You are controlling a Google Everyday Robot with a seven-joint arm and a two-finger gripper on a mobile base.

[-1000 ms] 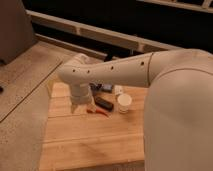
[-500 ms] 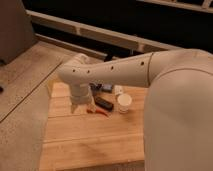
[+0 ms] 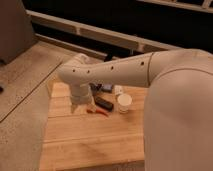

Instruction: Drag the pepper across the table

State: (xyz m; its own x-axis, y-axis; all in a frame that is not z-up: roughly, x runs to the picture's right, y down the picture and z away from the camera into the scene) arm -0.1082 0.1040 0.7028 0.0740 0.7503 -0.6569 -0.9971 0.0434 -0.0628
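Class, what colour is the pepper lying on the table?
Red-orange, seen in the camera view; the pepper lies beside the tool on the table.

A speckled grey floor (image 3: 20, 95) fills the left beside the light wooden table (image 3: 90, 145), and pale rails (image 3: 100, 34) cross the dark wall (image 3: 125, 15) up top.
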